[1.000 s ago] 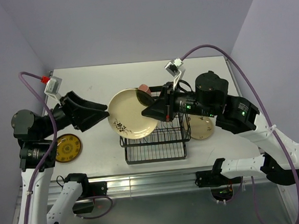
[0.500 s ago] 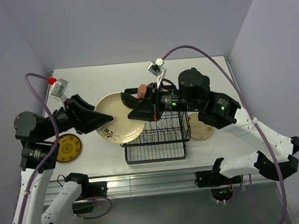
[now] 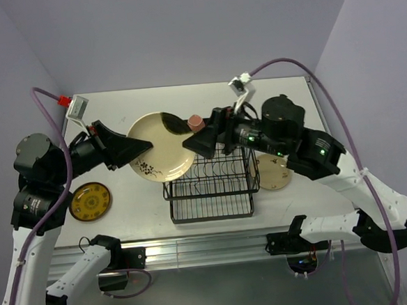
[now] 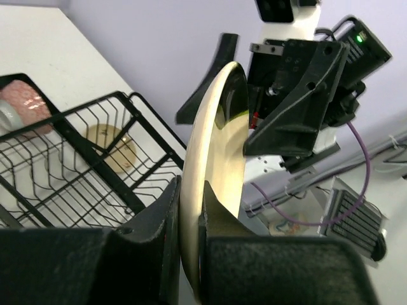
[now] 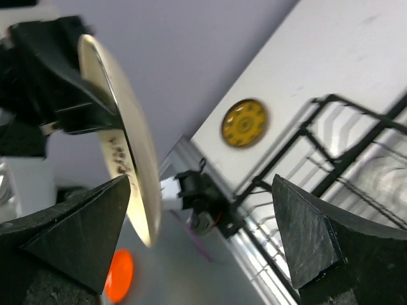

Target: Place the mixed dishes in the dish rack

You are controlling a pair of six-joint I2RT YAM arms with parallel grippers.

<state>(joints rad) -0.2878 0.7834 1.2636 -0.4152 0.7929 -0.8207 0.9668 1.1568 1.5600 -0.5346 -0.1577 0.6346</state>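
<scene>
A cream plate [image 3: 163, 150] with a dark flower print hangs in the air, above the table left of the dish rack [image 3: 209, 188]. My left gripper [image 3: 143, 147] is shut on its left rim; in the left wrist view both fingers clamp the plate [image 4: 213, 140] at my left gripper [image 4: 189, 222]. My right gripper [image 3: 192, 143] stands open at the plate's right rim. In the right wrist view the plate [image 5: 124, 143] sits just inside the left finger of my right gripper [image 5: 203, 235], untouched by the other finger. A pinkish mug [image 3: 196, 121] stands in the back of the rack.
A yellow patterned plate [image 3: 90, 201] lies flat on the table at the left, under my left arm. Another cream plate [image 3: 275, 172] lies right of the rack, partly under my right arm. The black wire rack [image 4: 70, 165] holds no plates in its slots.
My left gripper closed on the plate's left rim and my right gripper opened, letting go of it. The plate shifted left and back, away from above the rack.
</scene>
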